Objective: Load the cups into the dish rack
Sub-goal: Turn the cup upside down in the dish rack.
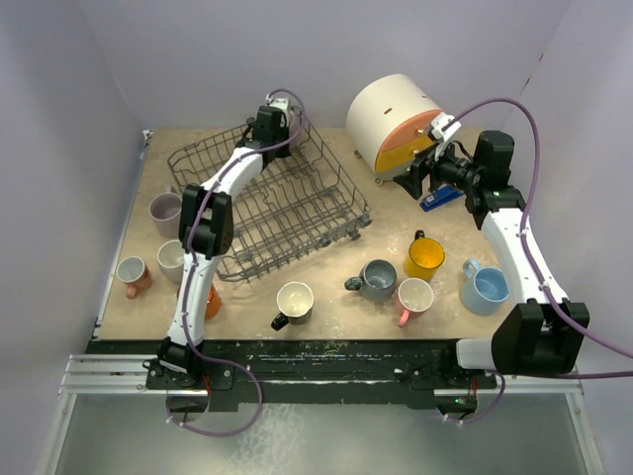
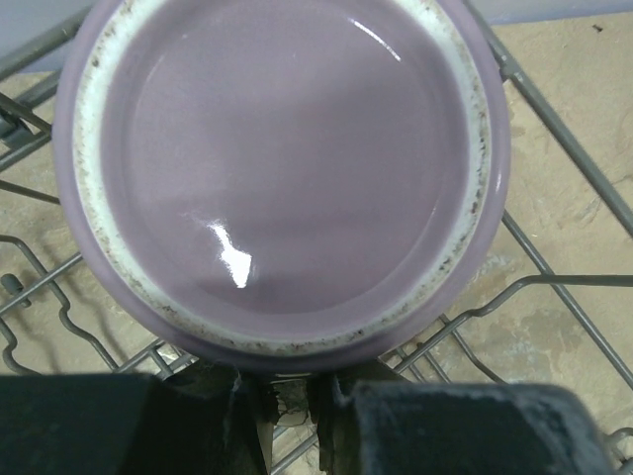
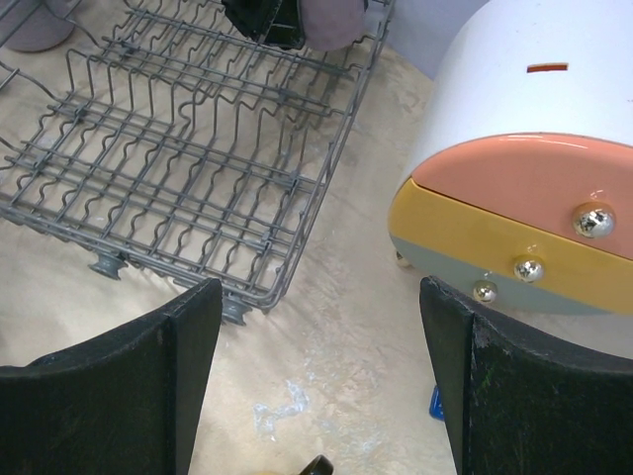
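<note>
Top view: left gripper (image 1: 269,121) was over far corner of dish rack (image 1: 297,203). Right gripper (image 1: 412,182) hung beside white cylinder (image 1: 391,114), spread wide, empty. Loose cups stood on table (image 1: 326,262), yellow cup (image 1: 425,257) among them.

Left wrist: fingers (image 2: 445,430) were nearly together, pinching upturned mauve cup (image 2: 282,168) above rack wires.

Right wrist: spread fingers framed rack corner and cylinder.

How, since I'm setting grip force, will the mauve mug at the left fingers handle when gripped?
The mauve mug shows a bright highlight, so probably slippery. Seemingly rigid ceramic, it may chip against the dish rack wires.
</note>
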### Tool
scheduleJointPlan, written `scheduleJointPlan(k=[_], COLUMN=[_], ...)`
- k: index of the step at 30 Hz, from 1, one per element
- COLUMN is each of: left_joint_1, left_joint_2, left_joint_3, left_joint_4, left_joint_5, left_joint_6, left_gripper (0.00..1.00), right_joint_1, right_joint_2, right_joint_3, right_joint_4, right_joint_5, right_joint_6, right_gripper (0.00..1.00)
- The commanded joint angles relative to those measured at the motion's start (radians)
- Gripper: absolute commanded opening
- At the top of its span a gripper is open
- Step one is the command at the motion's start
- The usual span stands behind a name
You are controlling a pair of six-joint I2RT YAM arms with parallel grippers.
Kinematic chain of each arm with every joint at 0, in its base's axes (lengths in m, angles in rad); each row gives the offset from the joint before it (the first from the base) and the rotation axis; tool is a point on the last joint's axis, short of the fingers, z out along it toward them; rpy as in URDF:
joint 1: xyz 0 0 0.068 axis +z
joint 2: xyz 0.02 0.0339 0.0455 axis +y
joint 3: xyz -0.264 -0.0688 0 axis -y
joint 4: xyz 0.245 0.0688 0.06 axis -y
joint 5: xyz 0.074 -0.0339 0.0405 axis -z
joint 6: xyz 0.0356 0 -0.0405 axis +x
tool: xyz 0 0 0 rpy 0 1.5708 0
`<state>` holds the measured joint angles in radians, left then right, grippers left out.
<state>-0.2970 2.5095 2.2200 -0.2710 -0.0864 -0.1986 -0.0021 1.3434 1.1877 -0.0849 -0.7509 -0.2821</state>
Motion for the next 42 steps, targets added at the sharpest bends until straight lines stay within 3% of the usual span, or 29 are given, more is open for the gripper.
scheduleJointPlan(k=[1,4,9,11,15,20,27,34,40,42], left_joint_1=[-0.004,-0.005,-0.009,-0.009,-0.009,-0.013,-0.013,-0.013,-0.003,0.010], left_joint_2=[-0.003,0.013,0.052,0.059,0.067,0.046,-0.138,-0.369,-0.517,-0.538], left_joint_3=[0.082,0.094,0.148,0.154,0.167,0.171,-0.016,-0.266,-0.456,-0.491], left_joint_4=[0.104,0.102,0.080,0.077,0.068,0.044,0.093,0.176,0.225,0.213], left_joint_5=[-0.061,-0.070,-0.089,-0.099,-0.105,-0.089,-0.043,0.055,0.111,0.116], left_joint_6=[-0.014,-0.021,-0.032,-0.036,-0.050,-0.066,-0.067,-0.074,-0.095,-0.116], left_gripper=[0.00,0.01,0.11,0.19,0.44,0.57,0.70,0.78,0.77,0.71], right_joint_1=[-0.001,-0.001,-0.001,-0.002,-0.001,-0.002,-0.001,0.000,0.002,0.002], right_joint_2=[0.006,0.005,0.001,-0.004,-0.016,-0.031,-0.062,-0.077,-0.087,-0.088], right_joint_3=[0.002,0.002,-0.003,-0.006,-0.014,-0.011,-0.003,0.001,0.003,0.003], right_joint_4=[0.047,0.049,0.057,0.056,0.050,0.040,-0.008,-0.040,-0.049,-0.046], right_joint_5=[-0.004,-0.005,-0.014,-0.013,-0.015,-0.023,-0.050,-0.109,-0.134,-0.136], right_joint_6=[-0.009,-0.006,0.007,0.006,0.007,0.007,-0.039,-0.081,-0.110,-0.111], right_gripper=[0.83,0.83,0.83,0.83,0.83,0.83,0.83,0.83,0.83,0.83])
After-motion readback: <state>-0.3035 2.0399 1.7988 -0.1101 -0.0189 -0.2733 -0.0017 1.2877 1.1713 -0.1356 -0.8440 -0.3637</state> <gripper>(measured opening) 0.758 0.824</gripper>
